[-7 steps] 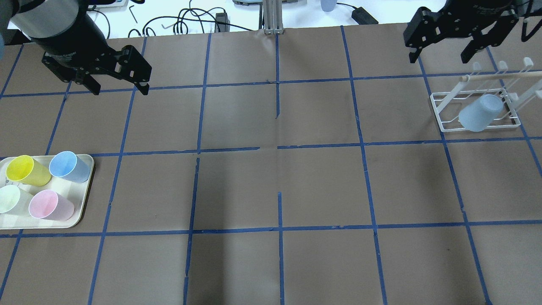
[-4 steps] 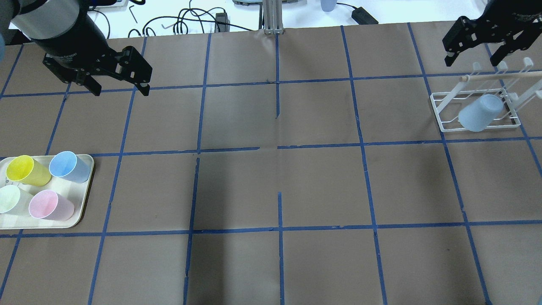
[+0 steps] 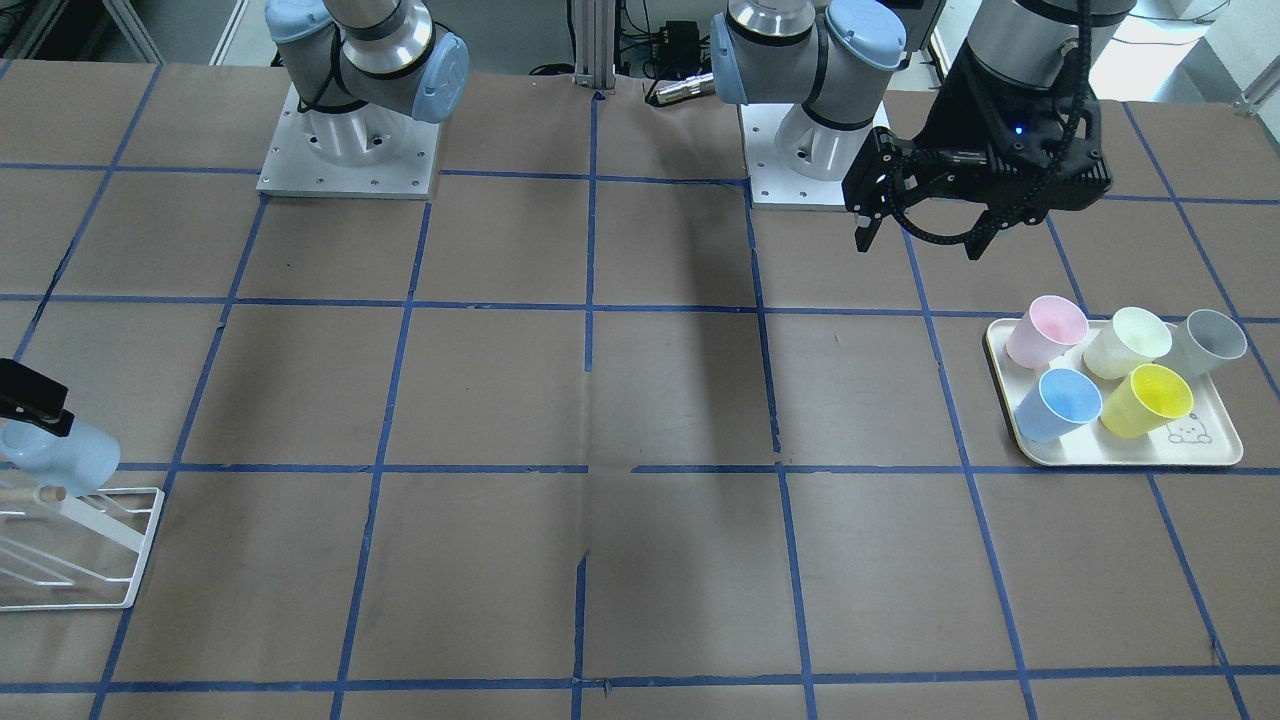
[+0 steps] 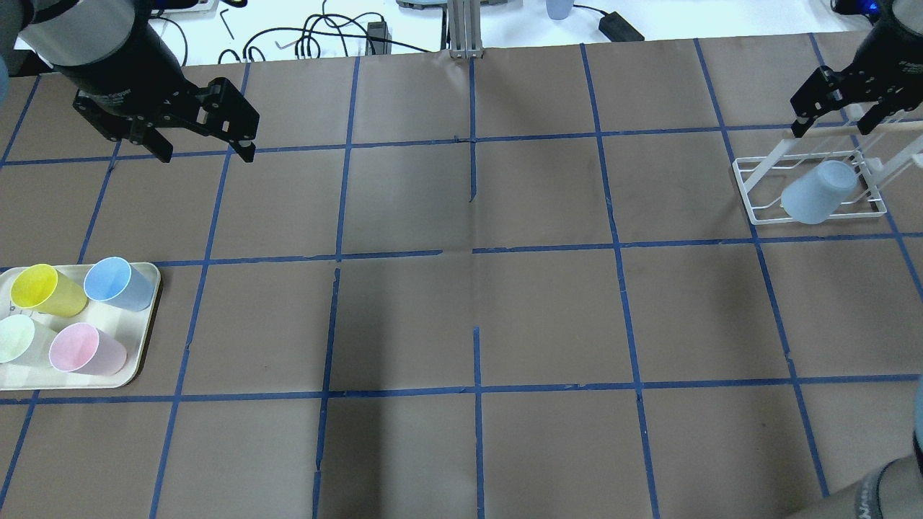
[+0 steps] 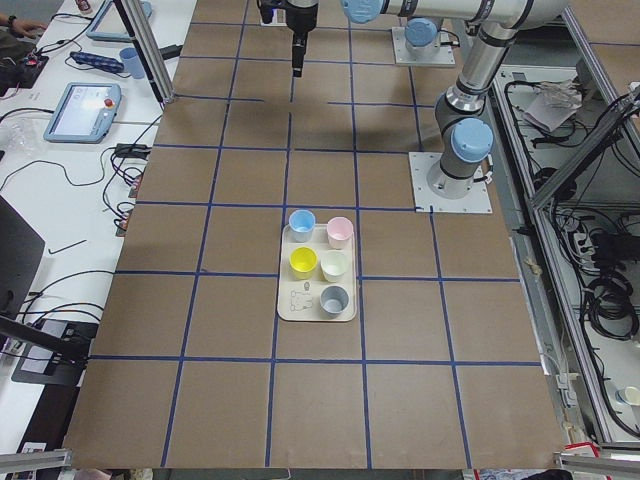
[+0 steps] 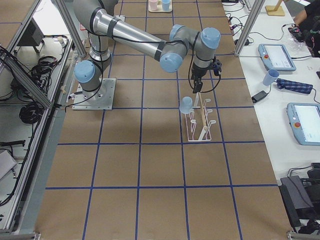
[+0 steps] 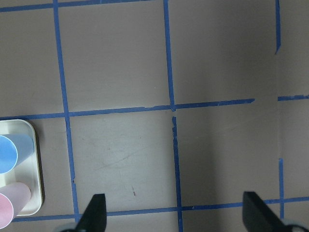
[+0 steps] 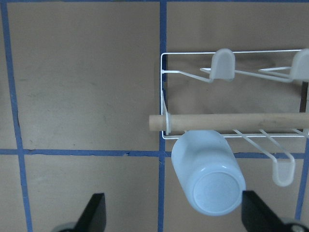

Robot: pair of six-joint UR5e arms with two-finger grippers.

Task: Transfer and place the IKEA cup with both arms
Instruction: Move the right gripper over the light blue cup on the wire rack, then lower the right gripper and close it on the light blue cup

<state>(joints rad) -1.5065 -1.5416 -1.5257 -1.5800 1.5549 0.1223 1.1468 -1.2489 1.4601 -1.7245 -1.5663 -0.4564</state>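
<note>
Hanging mouth-down on the white wire rack (image 4: pixel 751 189) at the right edge of the brown bench (image 4: pixel 548 317), the pale powder-blue plastic cup (image 4: pixel 818 194) could topple if the released right hand (image 4: pixel 829 128) snags the wooden rod (image 8: pixel 227 121); the left hand (image 4: pixel 205 153) hangs released.

Nothing legible showed anywhere. Pale lettering on the right arm (image 4: pixel 897 52) was too blurred to read. The tray (image 3: pixel 1120 452) bore only a bear drawing (image 3: pixel 1188 432).

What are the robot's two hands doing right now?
Left gripper: open, holding nothing.
Right gripper: open, empty, above the IKEA cup on the rack.
</note>
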